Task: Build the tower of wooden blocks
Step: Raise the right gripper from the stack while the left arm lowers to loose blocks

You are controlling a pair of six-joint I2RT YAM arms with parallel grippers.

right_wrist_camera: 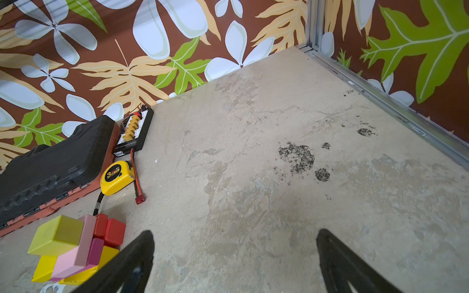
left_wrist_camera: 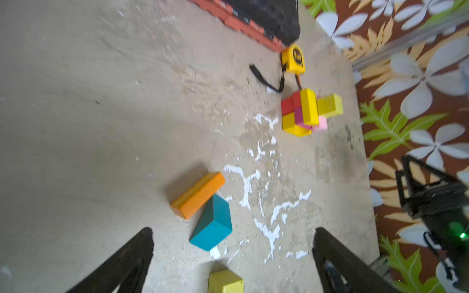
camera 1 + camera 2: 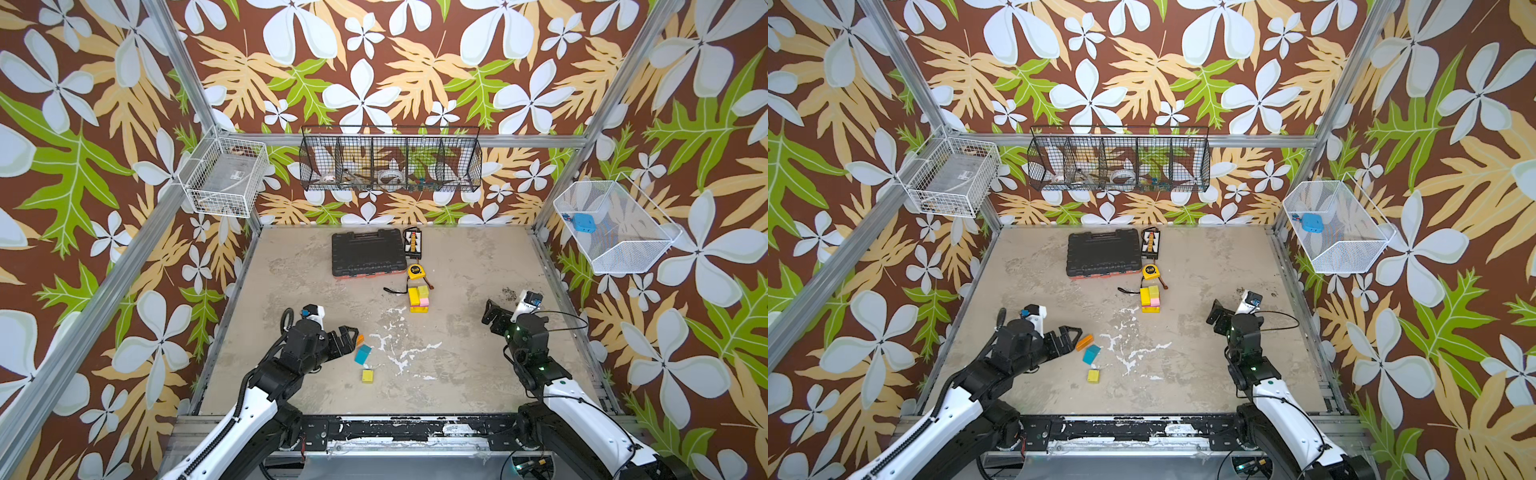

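The tower (image 3: 419, 298) (image 3: 1150, 298) is a small stack of yellow, pink, magenta and red wood blocks at mid table; both wrist views show it (image 2: 307, 111) (image 1: 76, 248). Three loose wood blocks lie at the front left: an orange bar (image 3: 360, 339) (image 2: 198, 194), a teal block (image 3: 362, 354) (image 2: 213, 225) touching it, and a yellow cube (image 3: 368, 375) (image 2: 225, 281). My left gripper (image 3: 348, 337) (image 2: 234, 230) is open just left of the orange bar and holds nothing. Right of the tower, my right gripper (image 3: 493, 312) (image 1: 234, 232) stands open over bare table.
A black tool case (image 3: 368, 253) lies at the back, with a small charger board (image 3: 412, 242) and a yellow tape measure (image 3: 415, 271) beside it, close behind the tower. Wire baskets (image 3: 390, 160) hang on the walls. Metal frame rails edge the table.
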